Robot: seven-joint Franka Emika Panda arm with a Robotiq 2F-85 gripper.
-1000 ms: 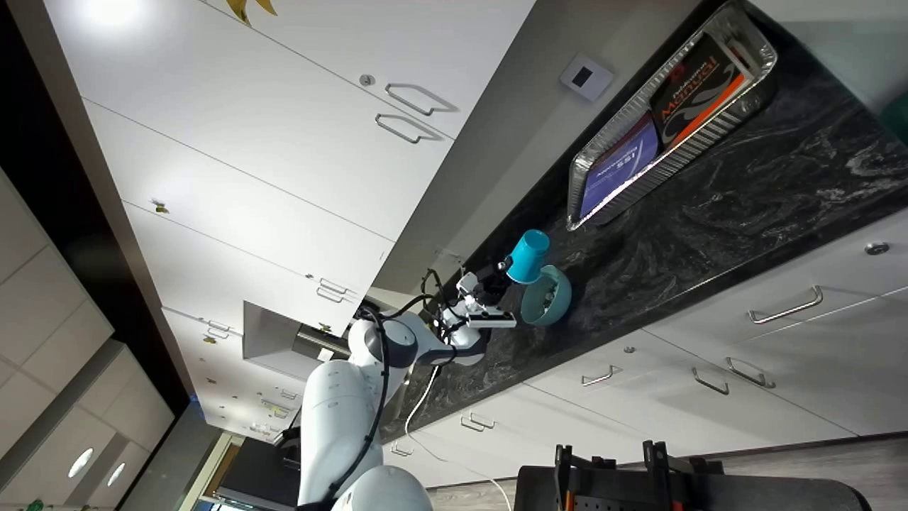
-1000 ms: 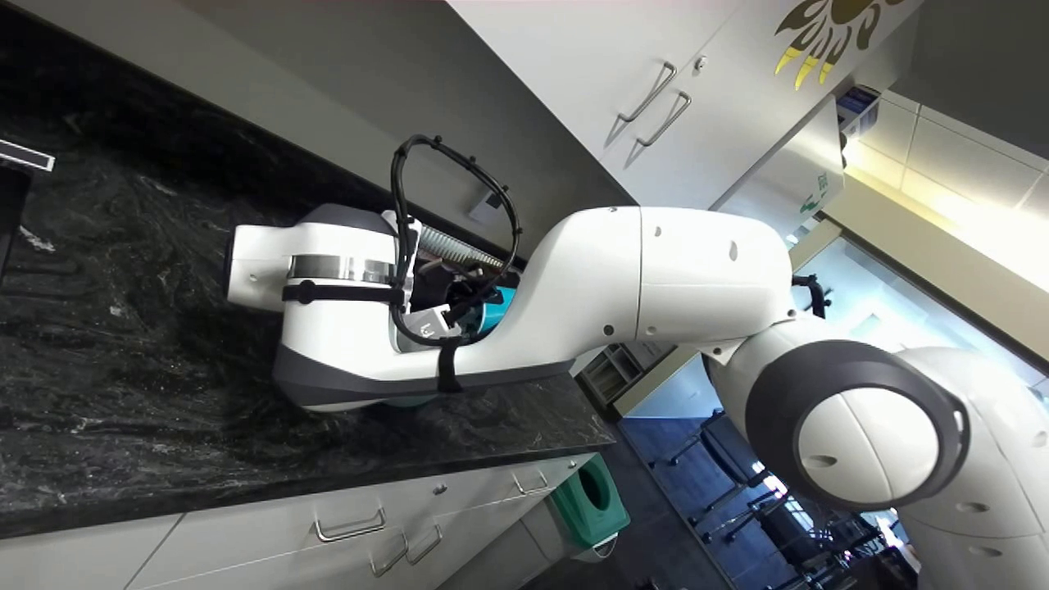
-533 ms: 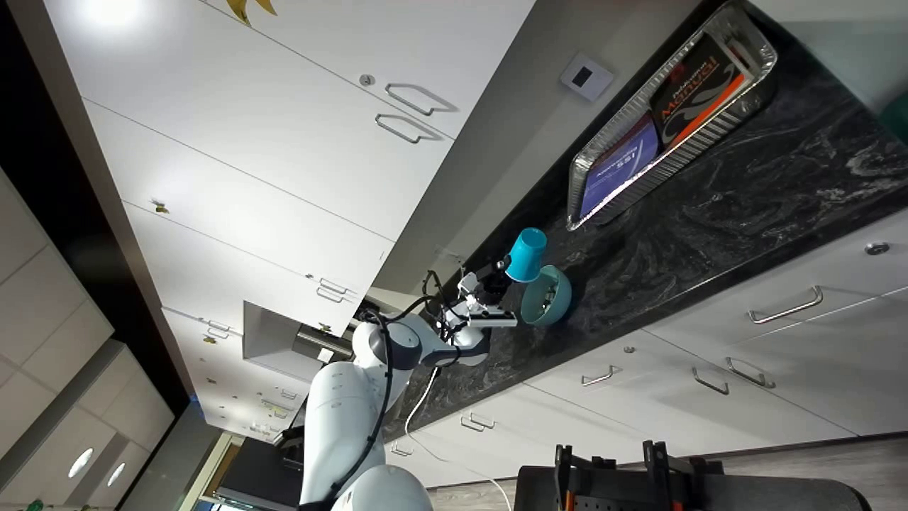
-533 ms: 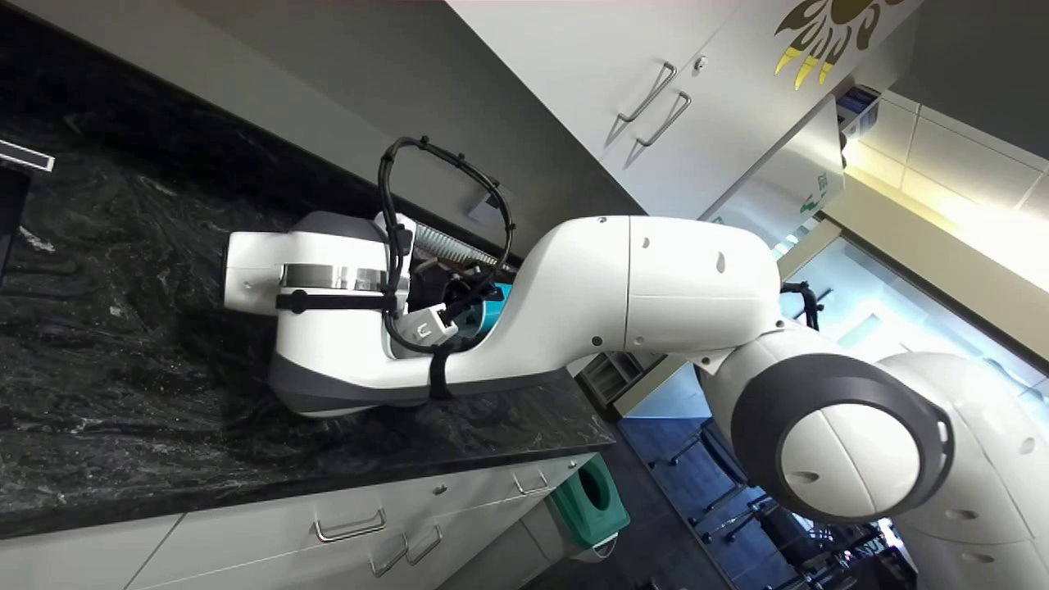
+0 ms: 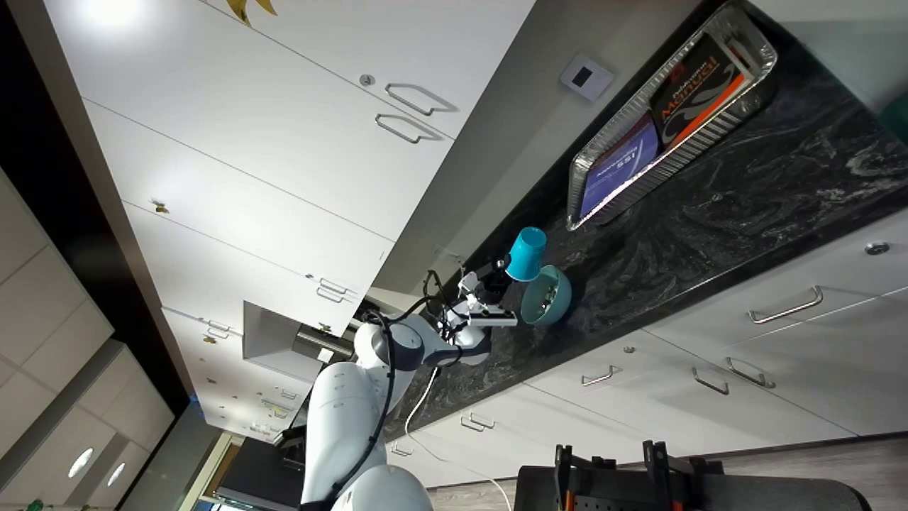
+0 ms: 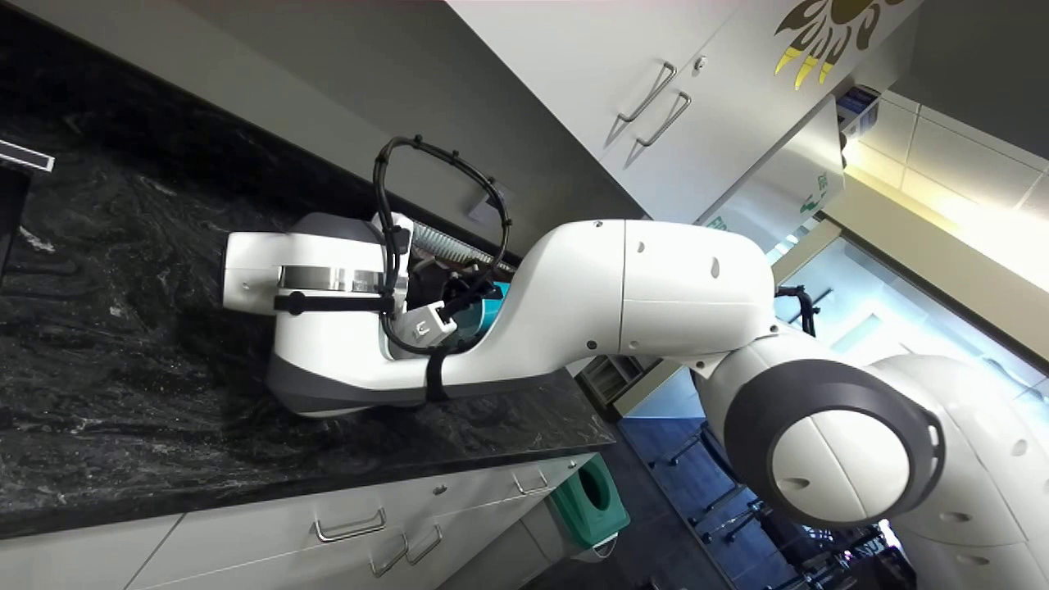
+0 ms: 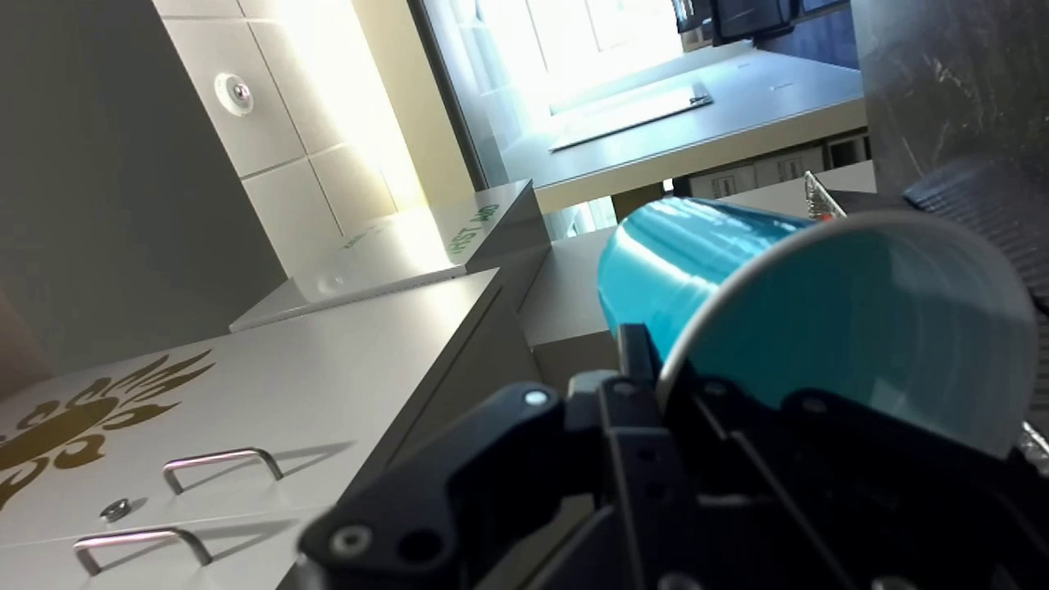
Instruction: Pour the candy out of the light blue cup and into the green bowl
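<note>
The light blue cup [image 5: 528,254] is tipped far over, its open end near the green bowl [image 5: 562,292] (from here I can't tell if they touch). The black gripper [image 7: 664,373] pinches the cup's rim between its fingers. Small bits [image 5: 548,297] sit inside the bowl. A shiny tray [image 5: 681,152] of books [image 5: 702,85] stands on the dark counter [image 5: 716,234].

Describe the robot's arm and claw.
The Franka Panda arm is white and rounded, with dark grey trim and a silver band. Black straps wrap it, and a black cable arcs off it. The claw is mostly black and angular, with shiny round screws.
</note>
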